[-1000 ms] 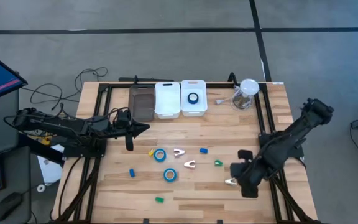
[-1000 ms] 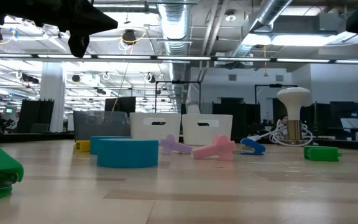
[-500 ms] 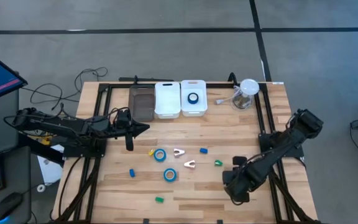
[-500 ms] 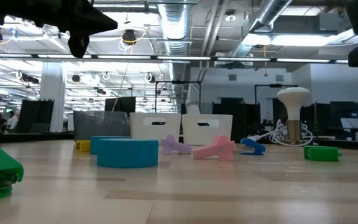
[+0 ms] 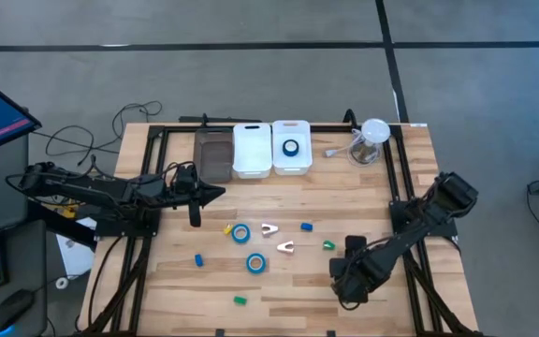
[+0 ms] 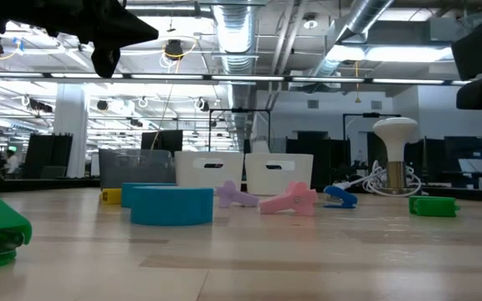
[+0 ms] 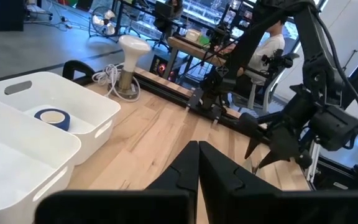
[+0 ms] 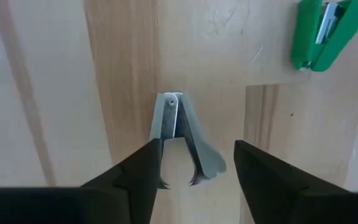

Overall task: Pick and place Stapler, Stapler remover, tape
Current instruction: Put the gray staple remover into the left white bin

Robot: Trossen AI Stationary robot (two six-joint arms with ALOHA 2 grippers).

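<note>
Staple remover [image 8: 183, 138] now lies between the spread right gripper [image 8: 196, 168] (arm moved inward).

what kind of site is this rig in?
Probably an open-plan robotics lab or workshop: exposed silver ceiling ducts, a bare grey concrete floor, and a wooden slat workbench framed by black rails.

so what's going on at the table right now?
The right hand is open just above a pale staple remover on the wooden table, fingers on either side of it, not gripping yet. A green stapler lies close by. One blue tape roll already sits in a white bin; two more tape rolls lie out on the table among small staplers and removers. The left hand waits shut near the bins.
</note>
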